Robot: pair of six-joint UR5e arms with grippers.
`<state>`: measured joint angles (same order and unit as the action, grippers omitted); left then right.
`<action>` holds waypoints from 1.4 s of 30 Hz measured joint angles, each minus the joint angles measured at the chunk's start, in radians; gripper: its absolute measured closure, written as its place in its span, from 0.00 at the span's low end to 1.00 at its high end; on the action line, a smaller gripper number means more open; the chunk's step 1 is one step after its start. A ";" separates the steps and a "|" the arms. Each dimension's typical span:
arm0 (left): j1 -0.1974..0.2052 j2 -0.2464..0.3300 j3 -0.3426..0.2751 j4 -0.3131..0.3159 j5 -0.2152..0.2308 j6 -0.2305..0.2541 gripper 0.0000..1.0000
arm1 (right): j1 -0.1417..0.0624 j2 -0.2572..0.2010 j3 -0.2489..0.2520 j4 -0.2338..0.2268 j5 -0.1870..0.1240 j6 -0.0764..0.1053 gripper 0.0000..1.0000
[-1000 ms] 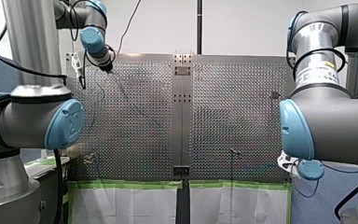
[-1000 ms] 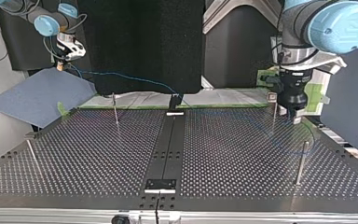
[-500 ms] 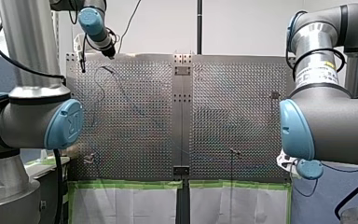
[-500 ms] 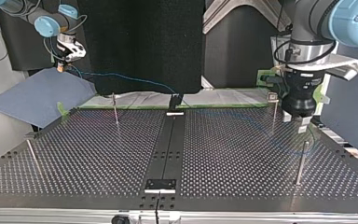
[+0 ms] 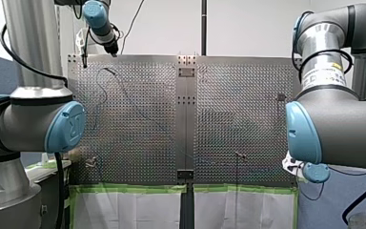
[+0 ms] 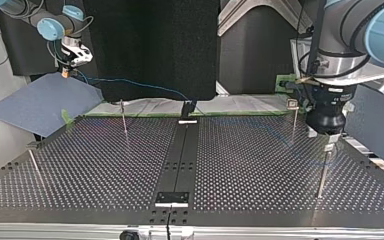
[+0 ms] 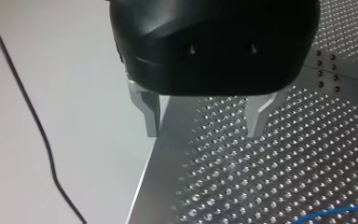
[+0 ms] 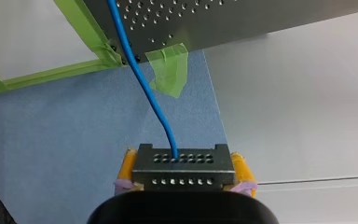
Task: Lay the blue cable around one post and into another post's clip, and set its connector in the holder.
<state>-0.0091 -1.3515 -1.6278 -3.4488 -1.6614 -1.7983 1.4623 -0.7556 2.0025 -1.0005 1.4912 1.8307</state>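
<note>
The thin blue cable runs from my right gripper at the top view's far left, over the table's far edge and across the perforated table. In the right wrist view my right gripper is shut, its yellow pads on the black connector, with the cable leading ahead. My left gripper hangs just above a tall post at the top view's right. Its metal fingers stand open with nothing between them, over the table's corner; a bit of cable lies beyond.
More thin posts stand on the table, one with a clip on top. A black holder sits at the far middle edge. A blue sheet and green tape lie off the table below my right gripper.
My left gripper has moved toward the tall post at the top view's right, nearer that camera. My right gripper has stayed put with the connector.
</note>
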 joint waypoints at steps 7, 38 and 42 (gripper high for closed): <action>-0.002 0.001 0.052 -0.053 -0.010 -0.002 0.09 | 0.002 0.000 0.000 0.000 0.000 0.001 1.00; -0.023 0.000 0.004 -0.300 -0.045 -0.017 0.09 | 0.002 0.000 0.000 0.005 0.000 0.000 1.00; -0.024 0.000 0.003 -0.303 -0.046 -0.018 0.09 | 0.002 0.000 0.000 0.005 0.000 0.000 1.00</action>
<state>-0.0334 -1.3517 -1.6246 -3.7522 -1.7075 -1.8164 1.4641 -0.7552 2.0024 -0.9957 1.4912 1.8303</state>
